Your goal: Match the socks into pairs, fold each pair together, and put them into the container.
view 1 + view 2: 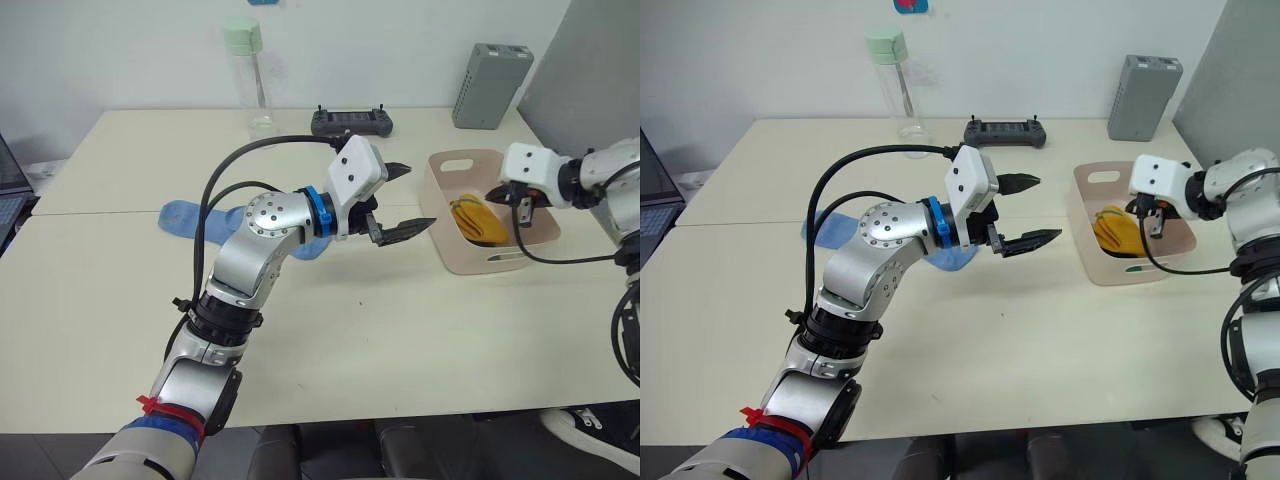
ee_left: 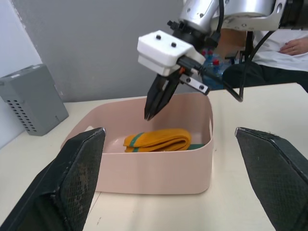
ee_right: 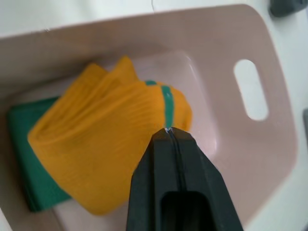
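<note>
Your right gripper (image 3: 169, 132) hung over the pink tub (image 1: 445, 235) with its fingers pressed together and nothing between them, the tips just above the folded yellow pair (image 3: 106, 159). That pair lay inside the tub on top of a folded green pair (image 3: 21, 159). Your left gripper (image 1: 400, 200) was spread wide and empty, held above the table (image 1: 400, 330) between the tub and the blue socks (image 1: 195, 217), which lay on the tabletop behind your left arm, well apart from the tub.

The risk I saw was the blue socks: your left forearm covered part of them, so I could not tell whether they were laid together. If you had grabbed one layer, the pair could have split on the lift. Swinging the left arm back could also have dragged its cable (image 1: 215, 200) across them.
</note>
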